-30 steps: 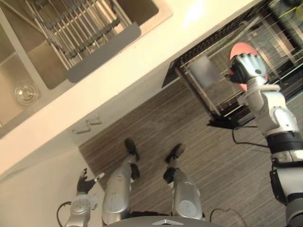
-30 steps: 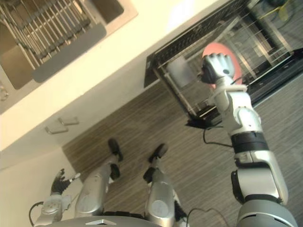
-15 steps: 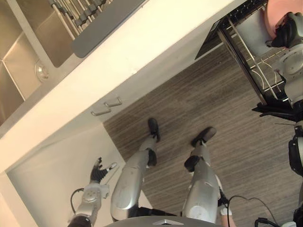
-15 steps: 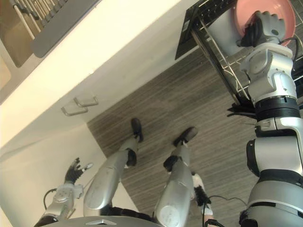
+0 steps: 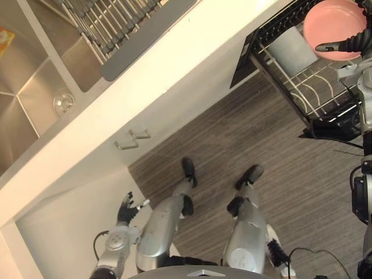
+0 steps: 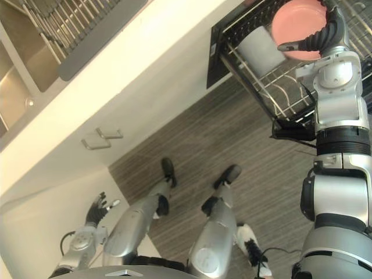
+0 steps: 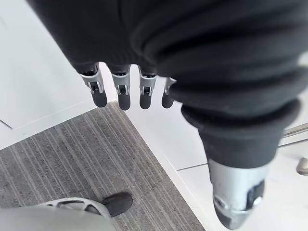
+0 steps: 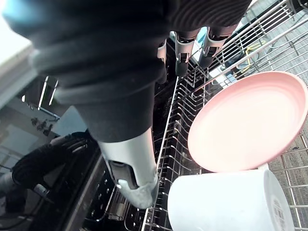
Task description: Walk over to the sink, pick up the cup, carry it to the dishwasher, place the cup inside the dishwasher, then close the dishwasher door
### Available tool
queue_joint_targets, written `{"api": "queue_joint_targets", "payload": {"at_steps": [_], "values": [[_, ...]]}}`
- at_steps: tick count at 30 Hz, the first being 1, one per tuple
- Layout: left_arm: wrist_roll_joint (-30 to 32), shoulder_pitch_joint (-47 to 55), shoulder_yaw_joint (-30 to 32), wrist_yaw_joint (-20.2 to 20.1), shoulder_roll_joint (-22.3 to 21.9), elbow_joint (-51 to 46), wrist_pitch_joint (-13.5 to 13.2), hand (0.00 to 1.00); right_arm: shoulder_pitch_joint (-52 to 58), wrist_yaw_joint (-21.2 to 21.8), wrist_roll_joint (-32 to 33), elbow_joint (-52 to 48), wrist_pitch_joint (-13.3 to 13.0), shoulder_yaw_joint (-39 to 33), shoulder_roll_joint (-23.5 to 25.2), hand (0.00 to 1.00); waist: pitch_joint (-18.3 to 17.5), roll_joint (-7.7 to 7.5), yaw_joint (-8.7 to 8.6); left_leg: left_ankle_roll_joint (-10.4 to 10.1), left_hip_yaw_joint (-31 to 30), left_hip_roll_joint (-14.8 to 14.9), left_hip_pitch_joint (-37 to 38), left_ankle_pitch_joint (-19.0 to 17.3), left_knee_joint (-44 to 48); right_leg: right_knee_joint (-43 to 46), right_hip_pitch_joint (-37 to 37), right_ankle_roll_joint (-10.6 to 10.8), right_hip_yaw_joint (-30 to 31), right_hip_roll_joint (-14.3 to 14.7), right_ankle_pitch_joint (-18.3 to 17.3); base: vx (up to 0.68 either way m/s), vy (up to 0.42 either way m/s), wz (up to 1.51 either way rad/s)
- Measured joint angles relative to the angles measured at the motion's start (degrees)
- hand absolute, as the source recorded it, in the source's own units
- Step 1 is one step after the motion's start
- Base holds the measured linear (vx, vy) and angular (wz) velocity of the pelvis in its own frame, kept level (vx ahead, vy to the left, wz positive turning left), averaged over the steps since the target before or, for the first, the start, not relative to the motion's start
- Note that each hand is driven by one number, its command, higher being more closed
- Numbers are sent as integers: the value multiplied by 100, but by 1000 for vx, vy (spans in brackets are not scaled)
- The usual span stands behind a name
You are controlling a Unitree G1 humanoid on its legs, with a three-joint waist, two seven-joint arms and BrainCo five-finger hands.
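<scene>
Grey striped flooring (image 5: 232, 145) runs below a cream countertop (image 5: 174, 70). The steel sink (image 5: 35, 93) is at the upper left of the head views and the pulled-out dishwasher rack (image 5: 302, 87) at the upper right.

The white cup (image 8: 226, 204) lies on its side in that rack, just beside a pink plate (image 8: 250, 120) lying flat, and nothing grips it. Your right hand (image 6: 331, 38) hovers over the plate at the upper right; in its wrist view the fingers (image 8: 182, 65) are straight and apart from the thumb, holding nothing. Your left hand (image 5: 125, 209) hangs at the lower left beside the white cabinet front (image 5: 64, 232), its fingers relaxed and spread.

By my reading the placing step is done and closing the door is what remains. You would need to draw the right hand up clear of the plate and the wires, slide the rack in, and then find the door, which I cannot pick out with certainty here.
</scene>
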Motion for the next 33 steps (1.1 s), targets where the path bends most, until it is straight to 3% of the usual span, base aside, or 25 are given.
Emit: {"api": "queue_joint_targets", "payload": {"at_steps": [4, 9, 11, 12, 14, 18, 20, 23, 26, 31, 33], "values": [[19, 124, 155, 1, -52, -11, -22, 0, 10, -160, 265, -270, -99, -590, -1, 0, 7, -10, -175, 1, 11, 10, 376, 38, -149, -16, 311, 44, 8, 40, -9, 82, -87, -4], [139, 258, 359, 9, -63, 28, -46, 0, 624, -1200, 841, -361, -86, -1732, 5, 0, -29, -96, -295, -81, 17, 66, 736, -22, -159, -81, 711, 105, 26, 114, -86, 84, -109, 1], [142, 357, 463, 15, -61, 111, -52, 0, 1166, -1631, 1247, -293, 56, -2302, 59, 0, -83, -184, -394, -104, 44, 107, 881, -38, -166, -81, 843, 107, 44, 156, -132, 75, -134, -8], [147, 403, 513, 16, -60, 128, -52, 0, 1291, -1712, 1370, -243, 106, -2425, 109, 100, -139, -227, -417, -137, 66, 121, 895, -60, -180, -83, 840, 105, 69, 170, -139, 58, -116, -18], [159, 484, 579, 22, -22, 324, -73, 0, 1787, -1936, 1867, 67, 227, -2859, 265, 100, -300, -334, -504, -164, 184, 173, 994, -78, -198, -70, 853, 99, 188, 209, -165, 63, -118, -27], [189, 494, 580, 25, 1, 571, -102, 0, 2353, -1919, 2668, 655, 340, -3223, 411, 100, -383, -334, -720, -256, 211, 218, 1090, -141, -202, -43, 914, 88, 206, 221, -246, 41, -87, -11], [208, 494, 578, 24, 7, 663, -139, 0, 2636, -1794, 3201, 922, 424, -3242, 578, 100, -384, -333, -739, -270, 261, 256, 1094, -150, -203, -34, 885, 71, 237, 257, -292, 17, -97, -14], [392, 516, 546, 16, 16, 777, -132, 0, 2845, -1119, 4375, 1381, 681, -3189, 1029, 100, -389, -316, -721, -308, 352, 309, 988, -132, -203, -36, 725, 40, 318, 304, -301, 9, -104, -15], [577, 511, 521, 22, 28, 773, -131, 0, 2830, -593, 4831, 1574, 811, -3031, 1199, 100, -393, -295, -659, -357, 354, 309, 816, -97, -203, -49, 558, 11, 317, 301, -256, 27, -83, 3], [579, 475, 336, 221, 31, 769, -135, 0, 2449, 9, 5273, 1741, 795, -2643, 1214, 100, -379, -193, -521, -360, 329, 282, 754, -79, -200, -58, 511, -34, 302, 280, -201, 48, -63, 5], [577, 347, 230, 279, -20, 751, -128, 0, 2066, 262, 5715, 1765, 702, -2346, 1271, 100, -384, -13, -414, -369, 226, 246, 660, -52, -199, -11, 453, -21, 234, 228, -201, 40, -48, 21]]}}
